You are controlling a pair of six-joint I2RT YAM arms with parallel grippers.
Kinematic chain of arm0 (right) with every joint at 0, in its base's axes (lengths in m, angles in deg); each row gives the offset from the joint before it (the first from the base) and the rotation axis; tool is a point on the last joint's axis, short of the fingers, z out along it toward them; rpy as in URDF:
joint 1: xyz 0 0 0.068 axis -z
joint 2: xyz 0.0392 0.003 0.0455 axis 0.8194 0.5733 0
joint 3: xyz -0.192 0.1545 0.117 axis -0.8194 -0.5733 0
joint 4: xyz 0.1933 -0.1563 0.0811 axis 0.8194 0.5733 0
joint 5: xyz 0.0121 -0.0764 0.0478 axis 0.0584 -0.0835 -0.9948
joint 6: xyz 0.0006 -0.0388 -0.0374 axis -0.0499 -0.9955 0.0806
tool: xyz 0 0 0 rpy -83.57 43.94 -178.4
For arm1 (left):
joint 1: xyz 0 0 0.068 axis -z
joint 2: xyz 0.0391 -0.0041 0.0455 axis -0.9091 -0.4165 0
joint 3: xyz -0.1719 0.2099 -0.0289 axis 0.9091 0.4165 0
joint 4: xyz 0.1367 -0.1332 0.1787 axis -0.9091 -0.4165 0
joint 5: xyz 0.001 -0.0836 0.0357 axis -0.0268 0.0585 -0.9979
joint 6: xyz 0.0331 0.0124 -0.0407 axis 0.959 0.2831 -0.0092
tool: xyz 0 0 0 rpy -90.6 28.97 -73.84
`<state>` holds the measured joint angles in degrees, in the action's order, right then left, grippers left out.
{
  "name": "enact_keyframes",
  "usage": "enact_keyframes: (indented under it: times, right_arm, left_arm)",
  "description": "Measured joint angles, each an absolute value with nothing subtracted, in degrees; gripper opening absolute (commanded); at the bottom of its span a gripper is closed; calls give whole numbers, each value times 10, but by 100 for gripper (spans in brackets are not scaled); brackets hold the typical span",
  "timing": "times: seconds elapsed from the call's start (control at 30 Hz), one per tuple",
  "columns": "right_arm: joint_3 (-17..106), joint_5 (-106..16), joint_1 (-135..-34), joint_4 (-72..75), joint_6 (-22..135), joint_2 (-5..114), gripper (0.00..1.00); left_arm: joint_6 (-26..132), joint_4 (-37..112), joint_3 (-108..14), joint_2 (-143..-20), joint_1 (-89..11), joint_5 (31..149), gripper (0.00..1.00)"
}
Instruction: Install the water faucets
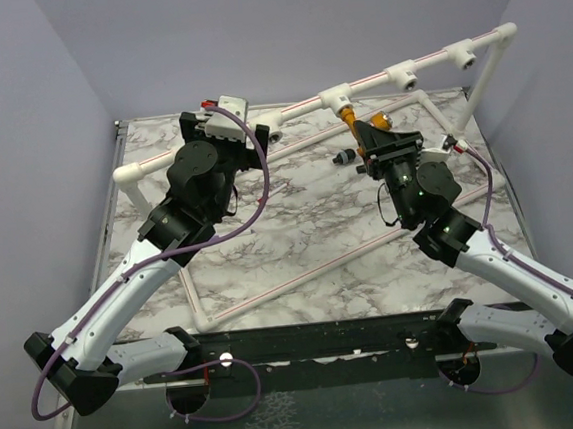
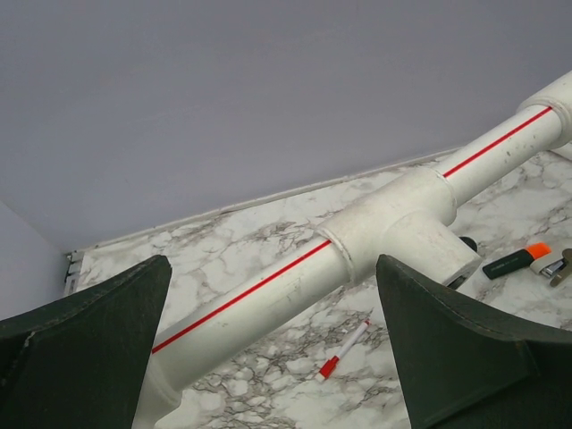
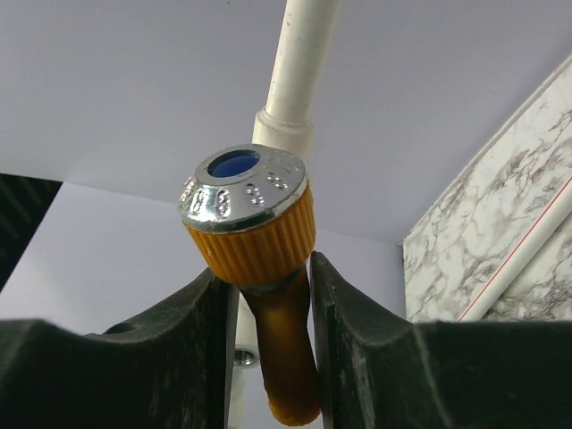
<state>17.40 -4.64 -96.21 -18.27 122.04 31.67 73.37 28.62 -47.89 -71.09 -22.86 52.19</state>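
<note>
A mustard-orange water faucet (image 3: 268, 304) with a ribbed collar and silver round end stands between the fingers of my right gripper (image 3: 266, 268), which is shut on its orange stem. From above, the right gripper (image 1: 365, 135) holds the faucet (image 1: 383, 121) just under a white tee socket (image 1: 337, 98) on the raised pipe, and the stem reaches up to that socket. My left gripper (image 2: 273, 268) is open, its fingers standing on either side of the red-striped white pipe (image 2: 259, 290), beside another tee socket (image 2: 402, 223). In the top view the left gripper (image 1: 250, 137) is at the rail's left end.
A white pipe frame (image 1: 273, 291) lies on the marble table and rises at the back right. Two more tee sockets (image 1: 407, 73) (image 1: 463, 53) sit on the raised pipe. A thin white red-tipped stick (image 2: 344, 351), a dark marker with an orange tip (image 2: 514, 261) and a small black piece (image 1: 342, 156) lie on the table.
</note>
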Motion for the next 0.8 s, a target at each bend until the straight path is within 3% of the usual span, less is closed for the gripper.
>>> enact_keyframes:
  times: [0.07,0.17,0.37,0.47,0.8]
  right_arm:
    - [175,-41,-962,-176,1238,316,22]
    - [176,-32,-964,-165,1249,312,52]
    - [175,-15,-971,-133,1209,289,83]
    - [174,-10,-971,-128,1161,273,88]
    - [175,-3,-971,-128,906,218,88]
  left_arm:
    - [734,286,-479,-711,-229,522,99]
    - [734,286,-479,-711,-226,522,99]
    - [734,286,-479,-711,-225,522,99]
    - [735,286,-479,-711,-225,522,99]
    - [736,286,-479,-712,-225,522,99]
